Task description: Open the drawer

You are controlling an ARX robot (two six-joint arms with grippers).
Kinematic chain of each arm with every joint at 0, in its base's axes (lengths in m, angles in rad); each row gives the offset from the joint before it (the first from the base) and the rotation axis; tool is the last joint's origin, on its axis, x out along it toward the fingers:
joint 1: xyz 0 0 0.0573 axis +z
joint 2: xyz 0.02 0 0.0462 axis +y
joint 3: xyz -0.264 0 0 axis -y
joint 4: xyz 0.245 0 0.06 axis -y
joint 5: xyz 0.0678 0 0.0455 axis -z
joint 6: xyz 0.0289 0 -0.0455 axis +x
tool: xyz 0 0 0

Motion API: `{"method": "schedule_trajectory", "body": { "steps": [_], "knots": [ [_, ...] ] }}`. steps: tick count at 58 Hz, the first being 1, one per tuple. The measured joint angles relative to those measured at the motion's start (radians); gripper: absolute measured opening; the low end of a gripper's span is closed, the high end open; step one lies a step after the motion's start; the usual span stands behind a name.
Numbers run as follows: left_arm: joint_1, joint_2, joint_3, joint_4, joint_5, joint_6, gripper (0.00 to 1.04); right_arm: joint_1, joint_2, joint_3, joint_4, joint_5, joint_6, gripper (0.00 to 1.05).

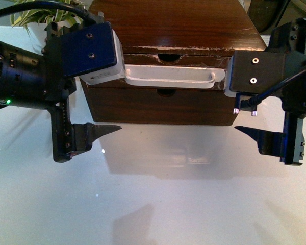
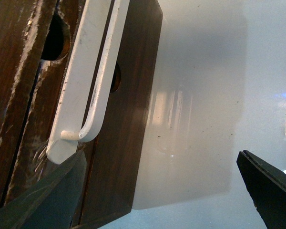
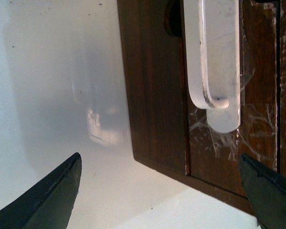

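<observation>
At the far left a leafy plant (image 1: 30, 15) stands behind the left arm, clear of the work. The left gripper (image 2: 160, 160) hangs at the left end of the cabinet (image 1: 168, 23) with its jaws spread wide and nothing between them; one finger (image 2: 43, 195) lies just by the left tip of the white handle (image 1: 168, 76), while the other (image 2: 269, 188) sits lower, over the glossy table (image 1: 153, 199). The jaws gape up and down, probably so that closing would pinch the bar from above and below.

In the middle, against the far edge of the table, the drawer (image 1: 143, 60) is the upper of the two fronts; it looks shut, flush with the plain lower drawer front (image 1: 158, 109), and the handle runs across much of its width, so it offers both arms a hold.

On the right, the right gripper (image 3: 159, 157) mirrors the left; its jaws are also wide apart and empty, with one finger (image 3: 267, 191) in front of the wood beside the handle's right tip and the other (image 3: 47, 195) over the table. The matched placing suggests a level, two-sided pull toward the robot; no grasp has been made yet.
</observation>
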Motion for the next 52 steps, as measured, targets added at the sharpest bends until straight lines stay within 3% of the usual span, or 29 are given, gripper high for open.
{"method": "schedule_trajectory", "body": {
  "steps": [18,52],
  "knots": [
    [-0.045,0.106,0.122,-0.047,-0.019,0.076,0.96,0.045,0.074,0.080,-0.041,-0.023,-0.041,0.96],
    [-0.066,0.197,0.251,-0.119,-0.025,0.101,0.96,0.048,0.132,0.150,-0.065,-0.034,-0.052,0.96]
  ]
}}
